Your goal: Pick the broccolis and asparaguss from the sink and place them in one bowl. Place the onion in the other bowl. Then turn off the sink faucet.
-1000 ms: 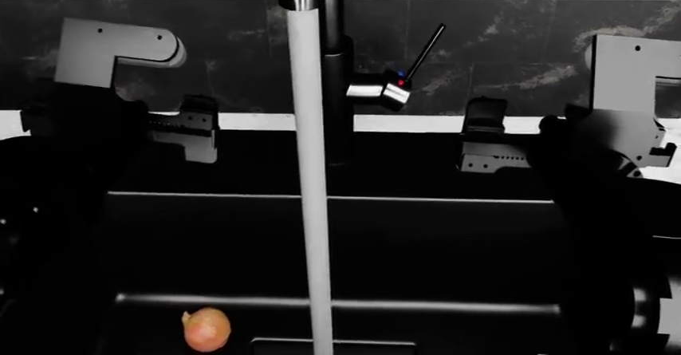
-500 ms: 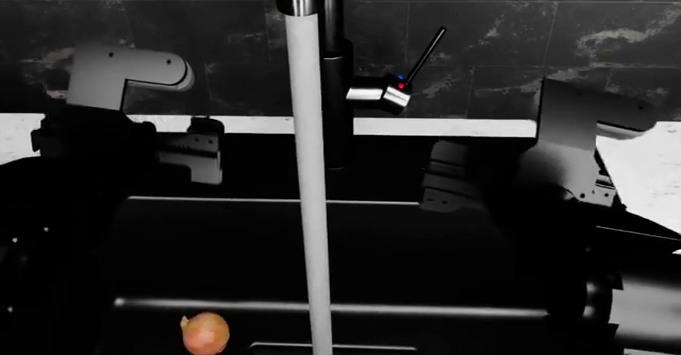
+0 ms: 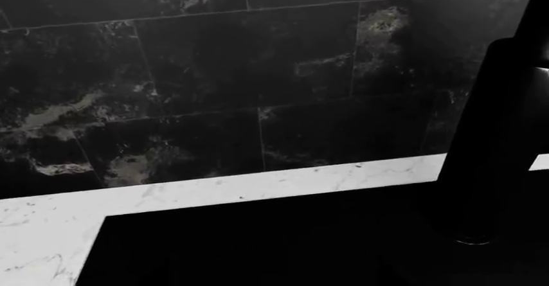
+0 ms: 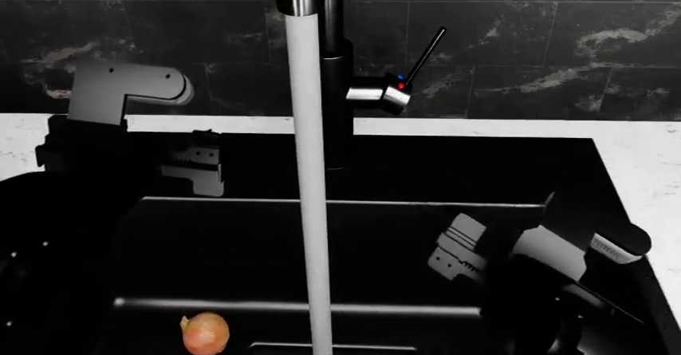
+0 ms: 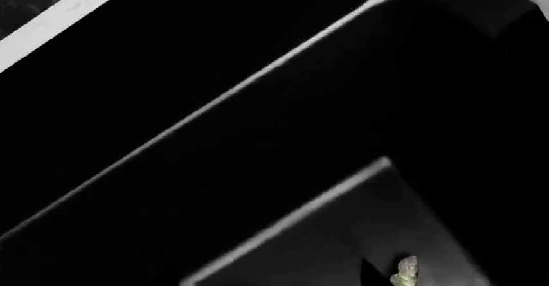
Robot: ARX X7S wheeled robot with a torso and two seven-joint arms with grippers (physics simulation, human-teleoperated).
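Going left to right in the head view: our left gripper (image 4: 197, 167) hangs over the sink's (image 4: 447, 171) back left corner, empty; its fingers look parted, a bit hard to read against the black. The onion (image 4: 206, 333) sits on the sink floor low and left, just left of the water stream (image 4: 309, 195), which runs full from the faucet (image 4: 338, 92); its lever (image 4: 423, 50) is tilted up to the right. Our right gripper (image 4: 455, 258) is down inside the sink on the right, empty, jaws apart as far as we can tell. We judge the step as reaching for a vegetable: the right wrist view shows a small pale green bit (image 5: 404, 272) on the recessed floor, likely a broccoli or an asparagus end, too small and cropped to tell. To do it well, bring the right gripper down straight over that piece, centre it between the fingers, close only once low enough, and keep clear of the sink wall. Hidden: both bowls are out of every view, other vegetables aren't visible, and the sink floor is cut off at the frame's bottom. The left wrist view shows only tile, counter (image 3: 51, 225), sink edge and the faucet body.
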